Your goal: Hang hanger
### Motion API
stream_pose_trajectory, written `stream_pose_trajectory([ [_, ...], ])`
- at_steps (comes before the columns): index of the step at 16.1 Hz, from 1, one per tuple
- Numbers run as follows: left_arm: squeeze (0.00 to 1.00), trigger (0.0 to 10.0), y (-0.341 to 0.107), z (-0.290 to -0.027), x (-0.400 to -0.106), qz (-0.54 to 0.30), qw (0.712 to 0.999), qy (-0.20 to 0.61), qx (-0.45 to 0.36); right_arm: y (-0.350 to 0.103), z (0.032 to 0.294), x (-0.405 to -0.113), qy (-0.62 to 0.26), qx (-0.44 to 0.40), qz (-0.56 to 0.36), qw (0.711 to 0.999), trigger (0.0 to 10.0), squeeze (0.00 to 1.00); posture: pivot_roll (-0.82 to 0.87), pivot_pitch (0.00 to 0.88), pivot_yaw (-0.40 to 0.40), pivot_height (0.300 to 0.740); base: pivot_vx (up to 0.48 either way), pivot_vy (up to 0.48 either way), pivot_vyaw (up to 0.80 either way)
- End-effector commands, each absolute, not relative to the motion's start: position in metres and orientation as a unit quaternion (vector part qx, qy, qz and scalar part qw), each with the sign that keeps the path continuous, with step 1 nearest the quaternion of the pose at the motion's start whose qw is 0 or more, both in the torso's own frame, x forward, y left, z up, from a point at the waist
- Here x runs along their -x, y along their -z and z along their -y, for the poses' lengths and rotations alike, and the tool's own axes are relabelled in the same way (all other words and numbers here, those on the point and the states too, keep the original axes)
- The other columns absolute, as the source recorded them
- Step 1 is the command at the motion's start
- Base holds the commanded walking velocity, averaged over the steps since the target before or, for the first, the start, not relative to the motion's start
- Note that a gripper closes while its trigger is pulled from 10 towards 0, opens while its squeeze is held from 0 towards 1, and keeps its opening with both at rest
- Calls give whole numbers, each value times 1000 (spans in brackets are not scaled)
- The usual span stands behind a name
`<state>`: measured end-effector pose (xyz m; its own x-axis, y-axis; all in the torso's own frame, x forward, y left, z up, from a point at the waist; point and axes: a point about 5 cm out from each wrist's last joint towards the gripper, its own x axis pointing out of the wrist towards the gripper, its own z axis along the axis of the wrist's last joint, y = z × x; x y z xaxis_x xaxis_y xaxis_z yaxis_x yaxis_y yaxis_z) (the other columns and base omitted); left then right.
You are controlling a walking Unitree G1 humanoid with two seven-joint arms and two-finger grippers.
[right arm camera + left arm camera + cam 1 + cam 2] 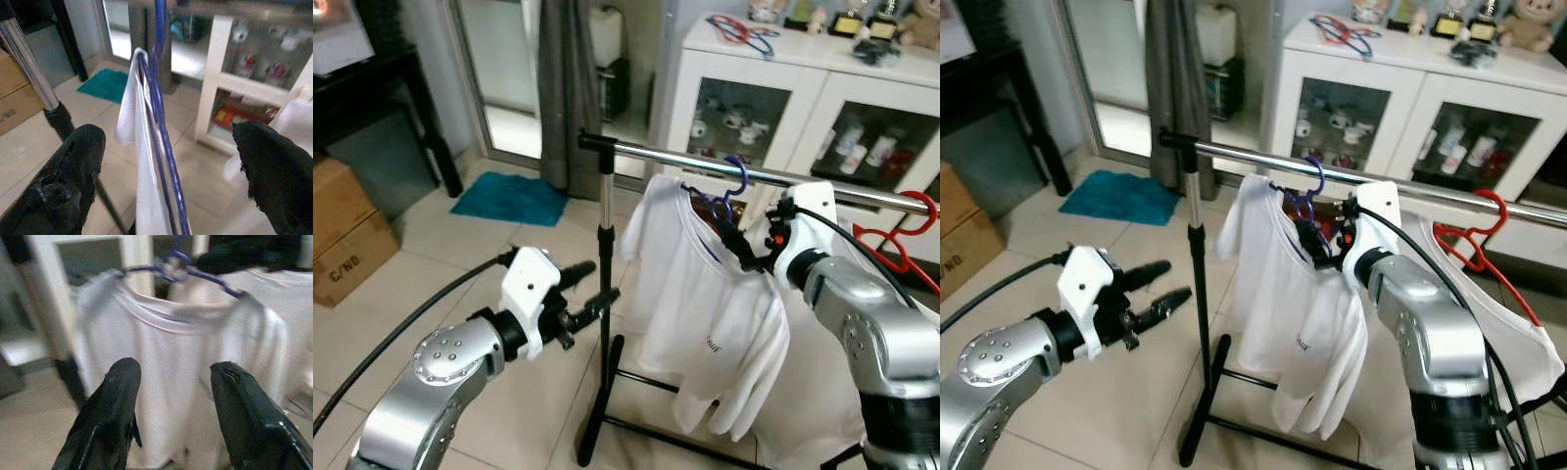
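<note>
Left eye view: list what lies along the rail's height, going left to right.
Left hand → rack pole → white shirt → purple hanger → right hand → red hanger.

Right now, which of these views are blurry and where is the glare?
Left wrist view: soft and blurred across the white shirt and purple hanger. Right wrist view: near fingers soft, cabinet behind hazy. Eye views: sharp, with glare along the chrome rail.
</note>
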<state>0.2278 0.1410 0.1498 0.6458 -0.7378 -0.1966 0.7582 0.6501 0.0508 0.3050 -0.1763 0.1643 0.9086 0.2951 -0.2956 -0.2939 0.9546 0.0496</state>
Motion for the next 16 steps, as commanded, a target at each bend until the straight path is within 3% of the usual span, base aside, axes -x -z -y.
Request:
stream_pose_trajectory([
  [1, 0, 10000, -155, -135, -225, -77, 889, 447, -66, -167, 182, -313, -153, -15, -157, 976, 10000, 0, 35, 0, -27, 740, 0, 0, 0],
  [7, 0, 10000, -163, -134, -229, -73, 872, 480, -67, -178, 184, -358, -197, -16, -170, 966, 10000, 0, 53, 0, -36, 740, 0, 0, 0],
  [8, 0, 10000, -163, -135, -229, -73, 871, 480, -68, -176, 184, -362, -202, -14, -176, 963, 8314, 0, 57, 0, -39, 740, 0, 0, 0],
  [9, 0, 10000, -163, -134, -228, -73, 870, 482, -68, -172, 184, -366, -206, -14, -190, 960, 3529, 0, 61, 0, -42, 740, 0, 0, 0],
  [10, 0, 10000, -163, -134, -228, -73, 870, 483, -67, -170, 184, -368, -208, -17, -196, 958, 1373, 0, 61, 0, -42, 740, 0, 0, 0],
  [11, 0, 10000, -163, -134, -227, -73, 870, 484, -67, -169, 184, -370, -207, -20, -197, 958, 0, 0, 63, 0, -44, 740, 0, 0, 0],
  [16, 0, 10000, -165, -135, -227, -71, 869, 484, -69, -170, 188, -374, -225, -7, -195, 955, 0, 0, 65, 0, -44, 740, 0, 0, 0],
])
